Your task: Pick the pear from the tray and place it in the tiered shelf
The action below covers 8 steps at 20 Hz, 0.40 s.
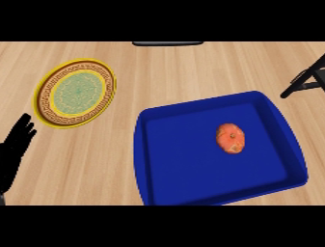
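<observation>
The pear — a rounded orange-red fruit with a mottled, yellowish underside — lies inside the blue tray, right of its middle, with nothing touching it. So the pick is what remains: a hand must come over the tray's raised rim and close round a smooth, curved fruit that would likely roll. The left hand rests at the view's left edge, fingers straight and up, holding nothing; the right hand is out of view. The black metal shelf frame shows at the upper right. A round plate, yellow-rimmed with a patterned green centre, sits on the pale wood-grain counter.
</observation>
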Tool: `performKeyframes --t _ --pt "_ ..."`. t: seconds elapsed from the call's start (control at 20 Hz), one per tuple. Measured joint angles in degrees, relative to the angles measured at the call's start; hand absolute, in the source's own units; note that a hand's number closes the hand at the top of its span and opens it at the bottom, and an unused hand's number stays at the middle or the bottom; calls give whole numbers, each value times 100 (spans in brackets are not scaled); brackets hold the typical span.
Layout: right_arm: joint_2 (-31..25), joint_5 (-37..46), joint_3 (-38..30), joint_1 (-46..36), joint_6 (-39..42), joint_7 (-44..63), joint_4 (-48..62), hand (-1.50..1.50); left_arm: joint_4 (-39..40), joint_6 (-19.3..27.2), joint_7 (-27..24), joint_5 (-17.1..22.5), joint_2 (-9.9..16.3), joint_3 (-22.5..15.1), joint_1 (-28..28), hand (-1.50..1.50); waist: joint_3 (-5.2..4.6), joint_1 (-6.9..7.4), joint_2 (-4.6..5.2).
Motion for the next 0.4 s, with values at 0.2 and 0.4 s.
performKeyframes --t 0.2,0.4 --pt "-69 198 -109 -187 916 -139 -701 -150 0 22 59 -4 12 35 48 0 -9 -91 -57" --pt "-245 362 -256 -525 1819 -374 -954 -150 28 27 49 -9 37 87 151 0 -22 -204 -130"
